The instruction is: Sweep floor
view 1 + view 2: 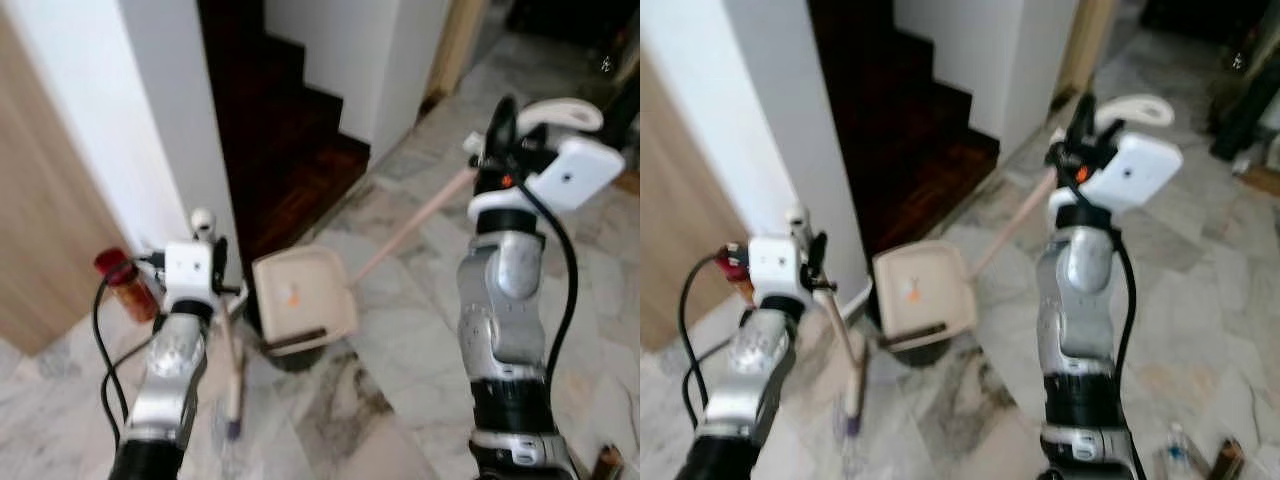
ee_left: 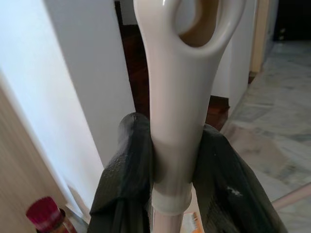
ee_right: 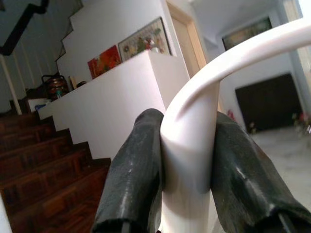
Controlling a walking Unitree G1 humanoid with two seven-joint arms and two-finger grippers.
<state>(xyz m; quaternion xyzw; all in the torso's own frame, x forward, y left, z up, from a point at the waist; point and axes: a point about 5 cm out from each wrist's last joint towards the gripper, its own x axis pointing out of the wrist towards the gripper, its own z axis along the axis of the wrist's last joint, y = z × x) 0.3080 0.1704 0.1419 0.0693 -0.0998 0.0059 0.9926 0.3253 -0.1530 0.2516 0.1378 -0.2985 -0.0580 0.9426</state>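
**Both tools in hand at the foot of the stairs**

The left gripper [image 2: 170, 165] is clenched around the cream top of the broom handle [image 2: 177, 121], just below its hanging loop. Holding it that high probably lets the arm swing the slanting stick, whose lower end [image 1: 233, 400] reaches the marble floor [image 1: 400, 330] near the robot. A red-capped bottle [image 1: 125, 283] stands against the wall just beside that arm.

In the middle, the beige dustpan [image 1: 303, 298] is held over a black bin by the dark wooden stairs [image 1: 290, 150], mouth toward the broom, apparently placed to empty sweepings into the bin. Its long pale shaft [image 1: 410, 230] rises to the right gripper [image 3: 187, 160], which grasps the curved white grip [image 3: 233, 63] and so steadies the pan from standing height.

The head views give the layout of pan, stick and floor; the wrist views alone confirm each pair of fingers [image 3: 133, 170] pressing on its handle. The right wrist view also shows framed pictures [image 3: 141, 41] above the stair wall.
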